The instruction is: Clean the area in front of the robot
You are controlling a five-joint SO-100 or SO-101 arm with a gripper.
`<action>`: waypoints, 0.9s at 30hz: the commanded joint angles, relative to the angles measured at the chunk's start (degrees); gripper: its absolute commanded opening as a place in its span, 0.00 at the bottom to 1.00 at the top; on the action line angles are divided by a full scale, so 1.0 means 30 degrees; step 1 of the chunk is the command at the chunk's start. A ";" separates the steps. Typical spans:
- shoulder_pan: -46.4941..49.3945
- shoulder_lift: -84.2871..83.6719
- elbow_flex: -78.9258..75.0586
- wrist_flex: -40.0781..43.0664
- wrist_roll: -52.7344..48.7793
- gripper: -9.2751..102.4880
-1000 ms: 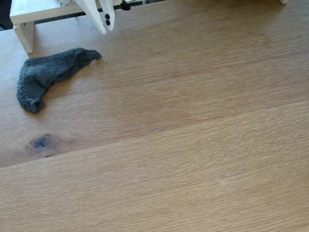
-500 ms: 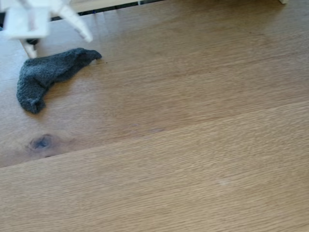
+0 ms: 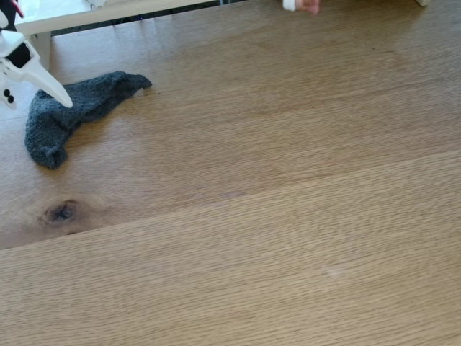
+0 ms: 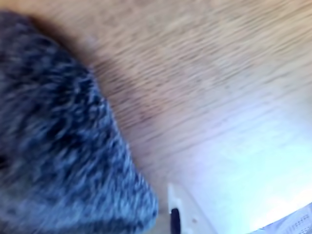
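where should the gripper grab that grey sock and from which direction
Probably the middle of the grey sock, from above. It lies flat and limp on the wood surface, so no edge offers a side hold; pinching the cloth works best. The gripper already hangs there.

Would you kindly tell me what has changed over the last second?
The gripper swung from the top edge, left of centre, to the fixed view's left edge and dropped over the grey sock. A fingertip appeared at the top edge. The sock and wood surface are unchanged.

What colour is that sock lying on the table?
Dark grey, slightly flecked sock; clearest in the fixed view.
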 commanded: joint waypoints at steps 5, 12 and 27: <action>-0.0410 -0.2637 -0.1611 -0.2139 -0.2344 0.36; -0.1289 -0.3545 -0.1611 -0.1699 -0.2490 0.16; -0.3750 0.3428 -0.1641 0.1934 -0.1406 0.08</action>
